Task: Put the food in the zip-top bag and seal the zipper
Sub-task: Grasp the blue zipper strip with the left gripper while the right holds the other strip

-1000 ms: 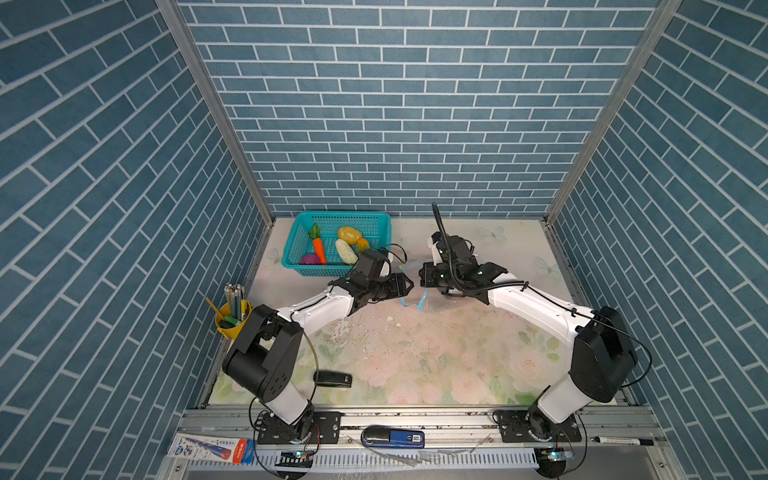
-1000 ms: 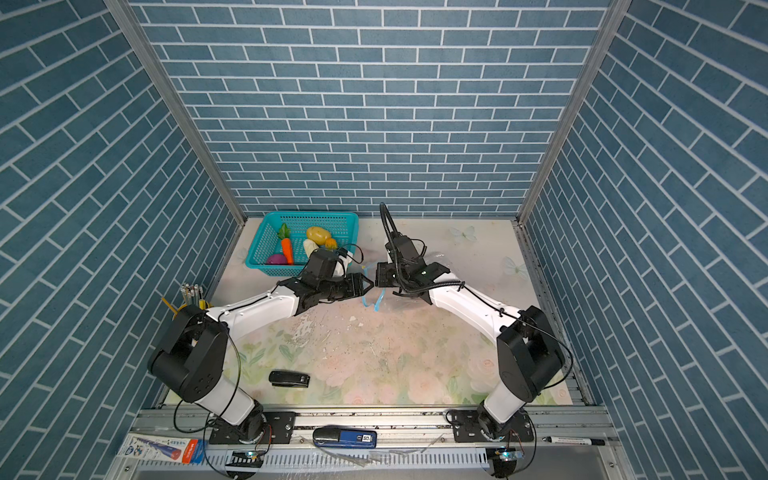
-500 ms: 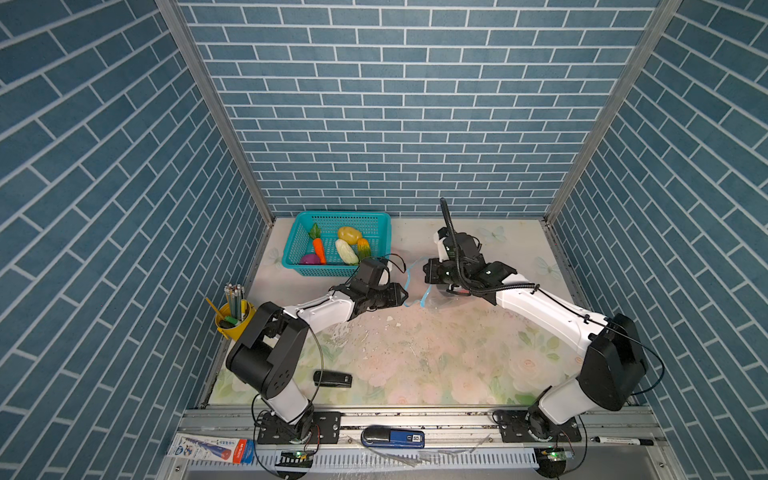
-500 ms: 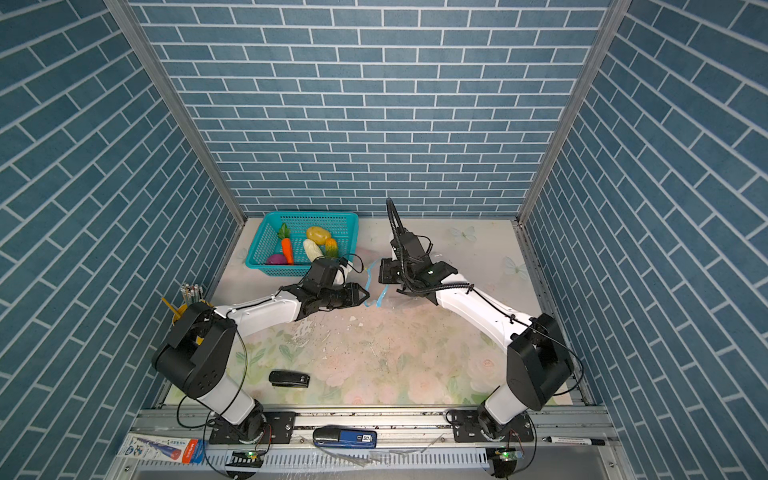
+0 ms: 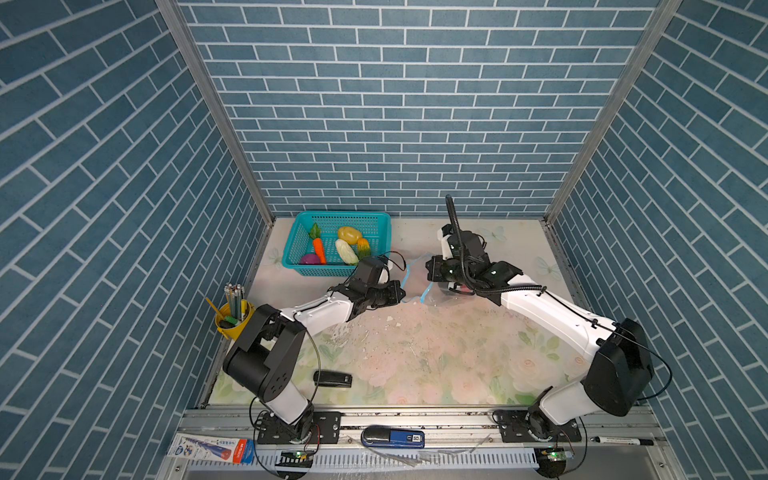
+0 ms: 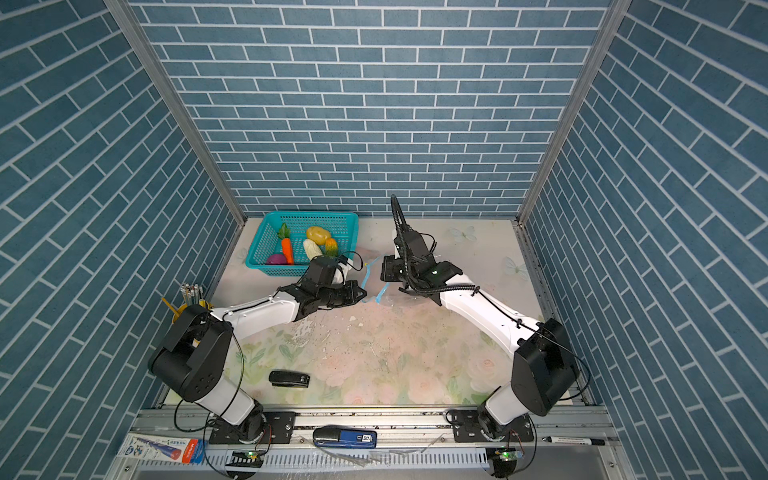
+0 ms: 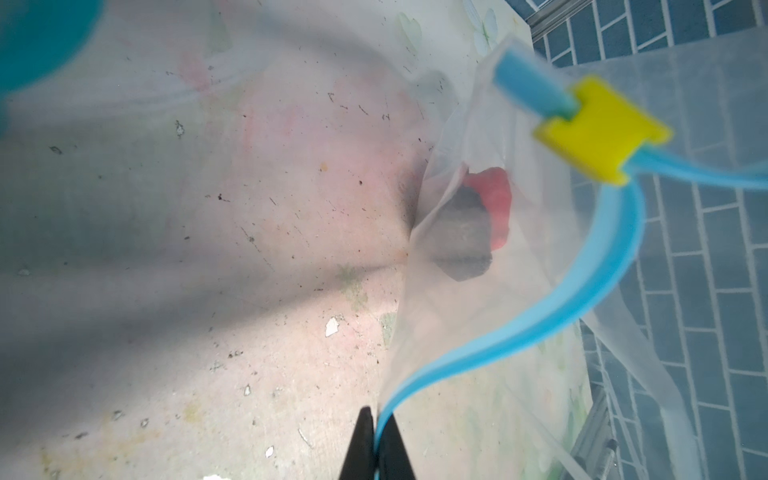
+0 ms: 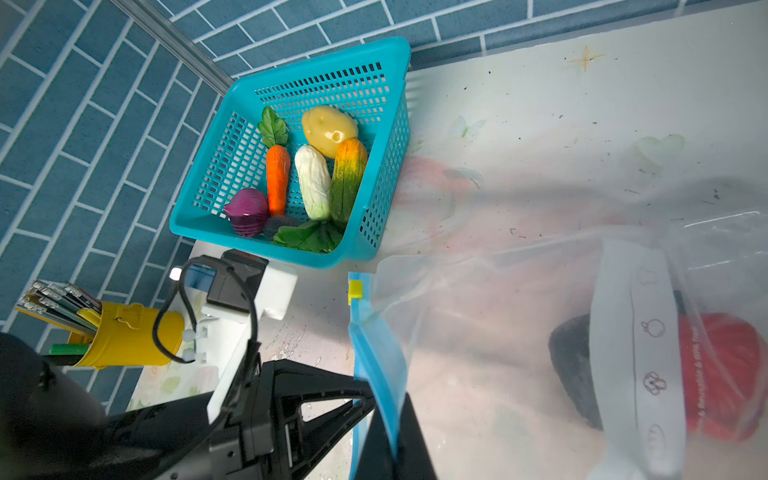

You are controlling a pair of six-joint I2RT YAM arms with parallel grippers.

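Observation:
The clear zip-top bag [image 5: 451,294] lies mid-table with a red strawberry [image 8: 723,374] and a dark eggplant [image 8: 571,365] inside. Its mouth stands open, with the yellow slider [image 7: 598,133] at one end of the blue zipper [image 7: 540,332]. My left gripper [image 7: 376,415] is shut on one side of the blue strip. My right gripper [image 8: 392,419] is shut on the strip just opposite. In both top views the two grippers [image 5: 405,297] [image 6: 384,274] meet at the bag's mouth. More food lies in the teal basket [image 8: 386,174]: carrot [image 8: 277,178], potato [image 8: 328,129], cabbage [image 8: 313,180], onion [image 8: 248,210], and a green-orange piece [image 8: 348,178].
A yellow cup of pencils [image 5: 234,316] stands at the table's left edge. A small black device [image 5: 332,379] lies near the front left. A blue and black stapler [image 5: 392,437] rests on the front rail. Brick walls close in three sides.
My left gripper came down a little at the bag's mouth and closed from open onto the blue strip. The right gripper kept its grip and rose a little.

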